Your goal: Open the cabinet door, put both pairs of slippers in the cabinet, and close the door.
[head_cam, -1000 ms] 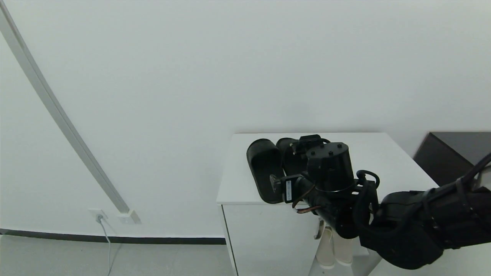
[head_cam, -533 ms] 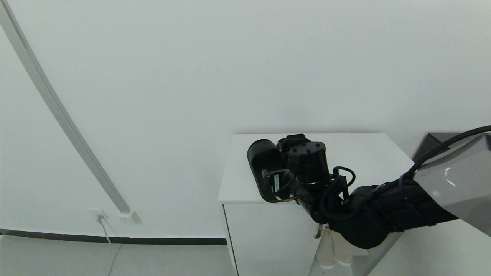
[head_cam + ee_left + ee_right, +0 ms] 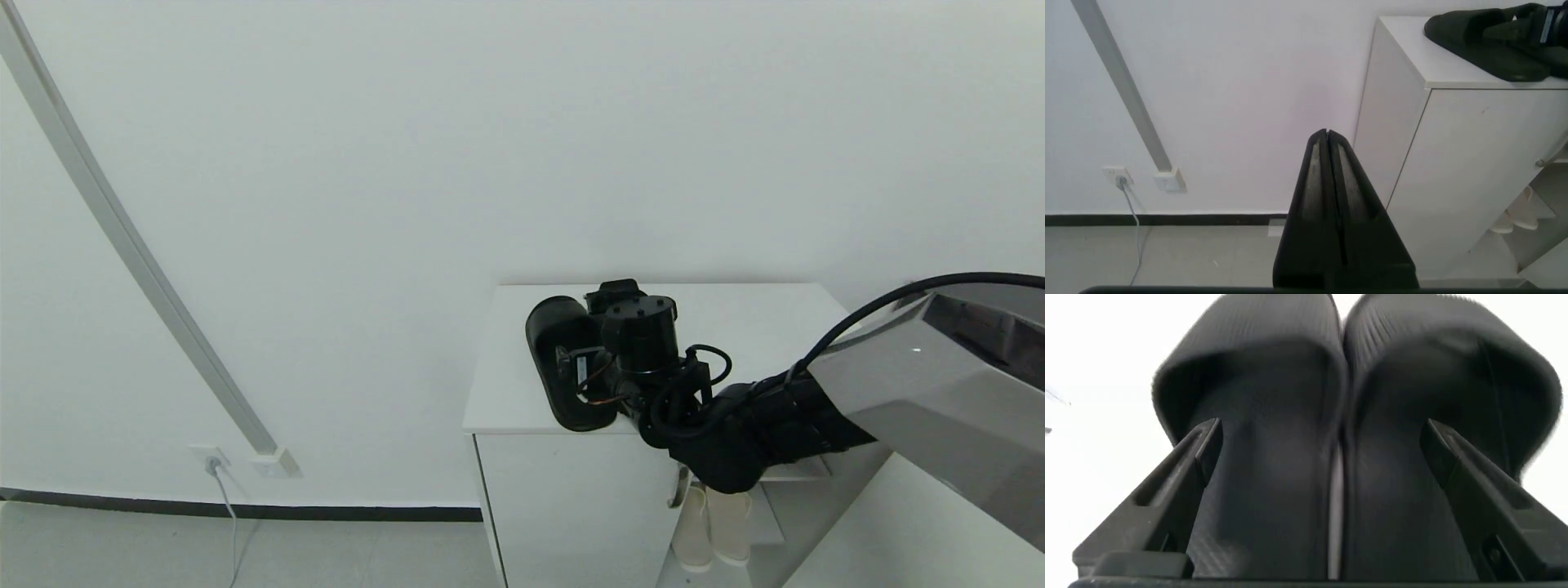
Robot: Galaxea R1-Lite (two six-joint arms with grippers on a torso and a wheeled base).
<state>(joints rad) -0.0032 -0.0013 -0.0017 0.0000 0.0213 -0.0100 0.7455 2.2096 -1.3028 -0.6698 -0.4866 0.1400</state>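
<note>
Right arm (image 3: 775,425) runs in from the right side of the head view, stretched out forward. Its wrist (image 3: 645,339) is turned so the round end cap faces up toward the head cam. Right gripper (image 3: 1323,437) is spread wide, with its fingers (image 3: 1184,482) sitting one on each outer side of the slippers (image 3: 1266,416). Honestly can't tell if they're actually touching. Left gripper (image 3: 1327,143) is off on its own, both fingers pressed flat together with nothing between them, pointing straight out ahead of its wrist.
</note>
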